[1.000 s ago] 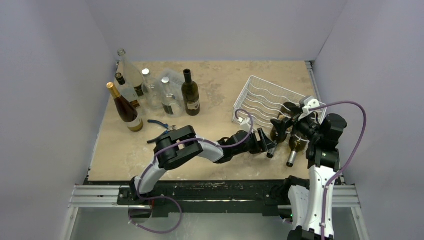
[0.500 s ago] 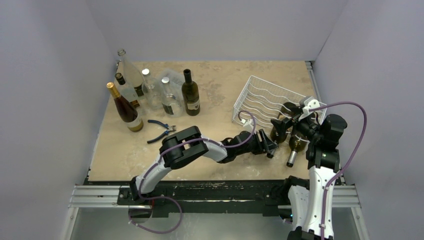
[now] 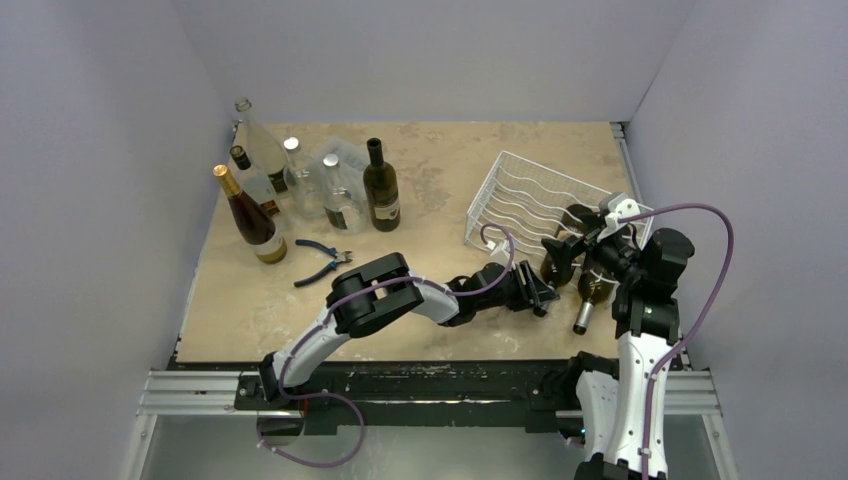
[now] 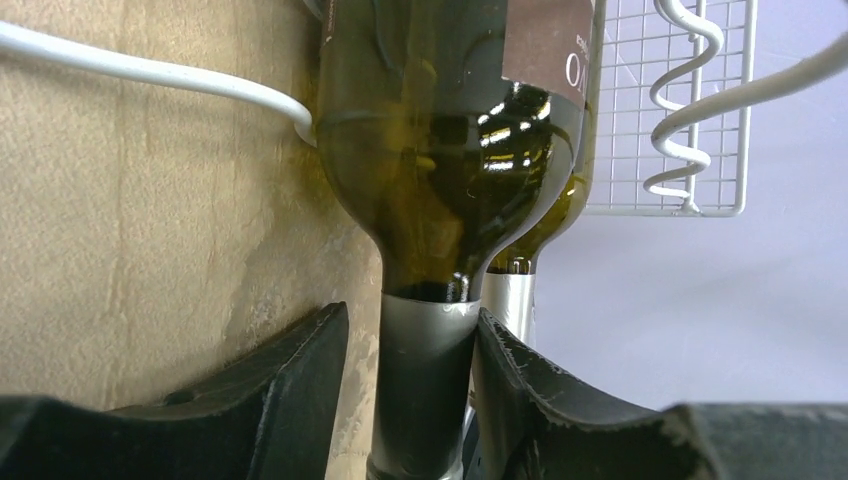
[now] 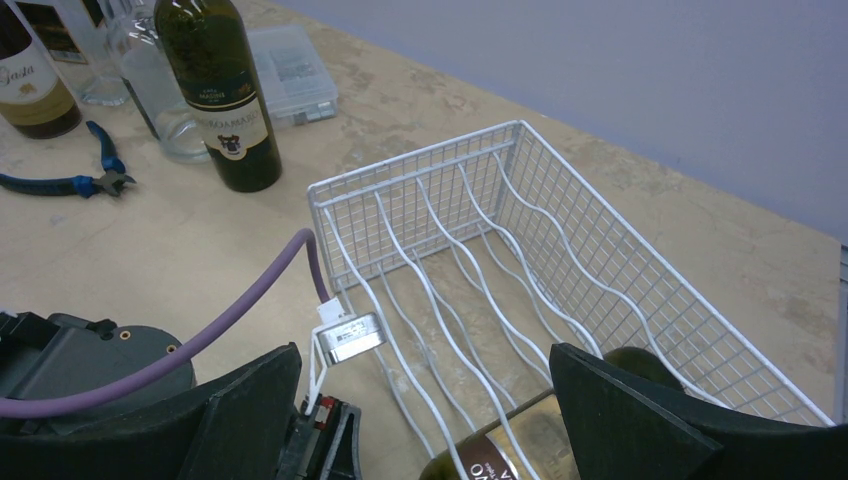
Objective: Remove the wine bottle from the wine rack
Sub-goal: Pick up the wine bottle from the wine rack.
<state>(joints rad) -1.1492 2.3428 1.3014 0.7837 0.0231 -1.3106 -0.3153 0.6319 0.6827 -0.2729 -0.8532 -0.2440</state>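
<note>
— where's my left gripper sitting?
— you've got it round the neck of the dark green wine bottle. its fingers stand close in on either side. one touches the grey foil and the other is a sliver off it, so it isn't clamped.
— and the bottle?
— on its side in the white wire wine rack, neck pointing out into your left gripper, shoulder straight ahead of the fingers. a second bottle with a silver neck lies just beyond it.
— my right gripper?
— wide open, holding nothing, above the rack with the brown-labelled bottle below it. well off to its left on the counter stand some upright bottles, with blue-handled pliers beside them.
</note>
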